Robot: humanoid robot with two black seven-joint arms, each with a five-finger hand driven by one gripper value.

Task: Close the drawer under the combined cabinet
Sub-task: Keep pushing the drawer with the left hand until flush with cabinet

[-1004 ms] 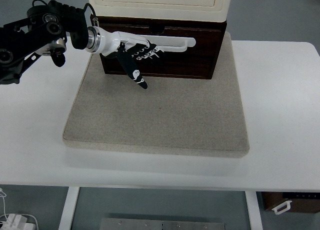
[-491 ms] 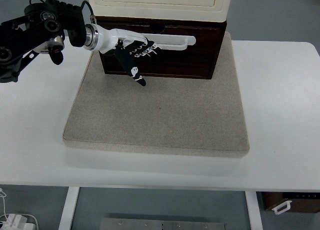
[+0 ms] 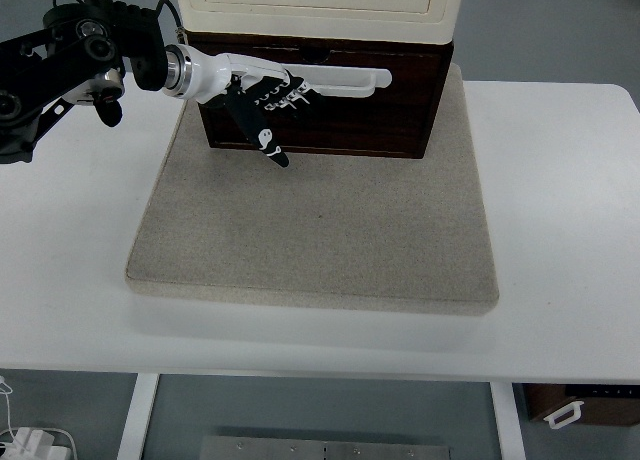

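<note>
Left arm [image 3: 60,65] is seen entering from the left edge, upper corner. Left hand [image 3: 262,95] is laid flat against the front of the dark drawer [image 3: 325,105], fingers [image 3: 340,78] extended along its upper part, thumb pointed down; nothing is gripped. Drawer is located under the cream cabinet [image 3: 320,5], at the far edge of the grey mat [image 3: 320,240] on the white table [image 3: 560,220].

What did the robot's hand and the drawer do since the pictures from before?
The left hand, pressed against the drawer front by its white handle, moved up the picture toward the cabinet, and the dark drawer slid further in under it. Nothing was grabbed or let go. The grey mat and white table stayed put.
</note>
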